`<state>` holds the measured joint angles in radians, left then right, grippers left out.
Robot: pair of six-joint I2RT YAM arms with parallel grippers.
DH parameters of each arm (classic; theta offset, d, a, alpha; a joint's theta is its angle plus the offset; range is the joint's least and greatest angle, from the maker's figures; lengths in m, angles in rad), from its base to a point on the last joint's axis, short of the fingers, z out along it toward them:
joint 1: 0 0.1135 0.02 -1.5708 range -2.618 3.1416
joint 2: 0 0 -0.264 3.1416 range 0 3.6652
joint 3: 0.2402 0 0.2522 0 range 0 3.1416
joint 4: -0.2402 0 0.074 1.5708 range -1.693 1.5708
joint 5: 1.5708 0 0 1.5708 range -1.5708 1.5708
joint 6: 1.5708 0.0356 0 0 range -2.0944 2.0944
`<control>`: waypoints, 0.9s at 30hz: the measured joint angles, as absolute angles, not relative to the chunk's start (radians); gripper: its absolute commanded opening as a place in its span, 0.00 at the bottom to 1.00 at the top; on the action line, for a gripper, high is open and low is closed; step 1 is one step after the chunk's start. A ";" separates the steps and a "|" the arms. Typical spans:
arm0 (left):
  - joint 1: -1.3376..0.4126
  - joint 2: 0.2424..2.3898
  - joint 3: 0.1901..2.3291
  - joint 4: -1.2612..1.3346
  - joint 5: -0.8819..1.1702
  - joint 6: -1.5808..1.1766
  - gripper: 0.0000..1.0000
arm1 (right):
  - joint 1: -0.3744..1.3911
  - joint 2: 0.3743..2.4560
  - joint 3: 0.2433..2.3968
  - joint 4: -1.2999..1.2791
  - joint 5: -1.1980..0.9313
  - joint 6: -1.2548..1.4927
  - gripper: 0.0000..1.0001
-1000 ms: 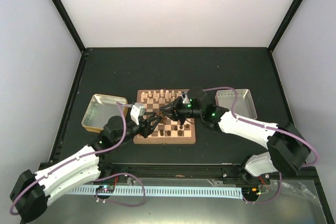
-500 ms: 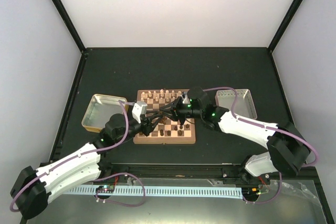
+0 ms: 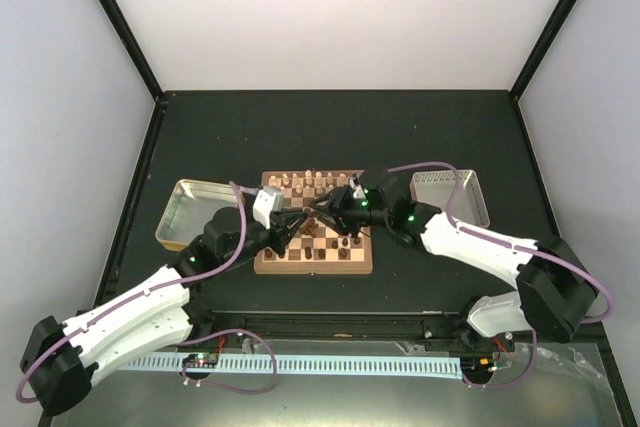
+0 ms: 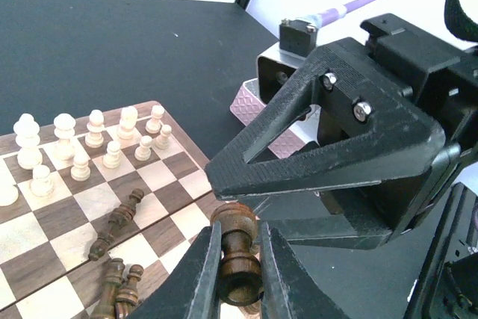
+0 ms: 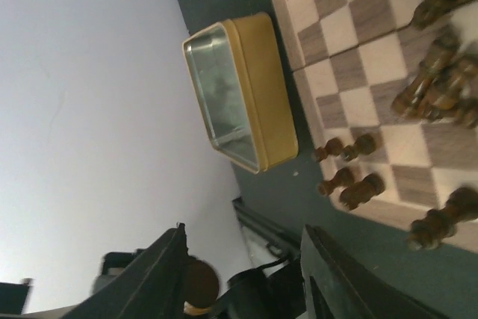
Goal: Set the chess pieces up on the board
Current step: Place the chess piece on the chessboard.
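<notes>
Over the board, left gripper pinches a dark piece; fingers flank it.

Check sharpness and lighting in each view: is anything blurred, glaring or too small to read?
Top external: evenly lit and sharp, though the pale pieces are tiny. Left wrist: crisp on the dark piece held in the left gripper. Right wrist: soft overall, the clustered dark pieces smeared, with reflections inside the gold tin.
</notes>
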<state>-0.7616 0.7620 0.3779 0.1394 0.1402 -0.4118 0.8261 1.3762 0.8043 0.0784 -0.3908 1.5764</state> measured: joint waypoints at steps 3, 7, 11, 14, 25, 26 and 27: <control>-0.762 0.777 0.448 0.042 0.138 -0.411 0.05 | 0.822 1.336 0.805 -0.004 -0.316 1.500 0.47; -0.767 0.829 0.561 -0.111 0.142 -0.411 0.04 | 0.801 1.235 0.805 -0.115 -0.194 1.385 0.48; -0.795 0.931 0.671 -0.257 0.155 -0.411 0.04 | 0.768 1.112 0.805 -0.260 -0.018 1.269 0.49; -0.833 1.022 0.740 -0.345 0.161 -0.411 0.04 | 0.756 1.008 0.804 -0.374 0.124 1.208 0.50; -1.057 1.511 1.130 -0.591 0.089 -0.367 0.03 | 0.756 0.664 0.770 -0.685 0.477 1.149 0.51; -1.067 1.548 1.152 -0.606 0.083 -0.365 0.03 | 0.756 0.651 0.766 -0.698 0.490 1.149 0.51; -1.076 1.586 1.176 -0.624 0.078 -0.362 0.04 | 0.756 0.643 0.761 -0.708 0.499 1.150 0.51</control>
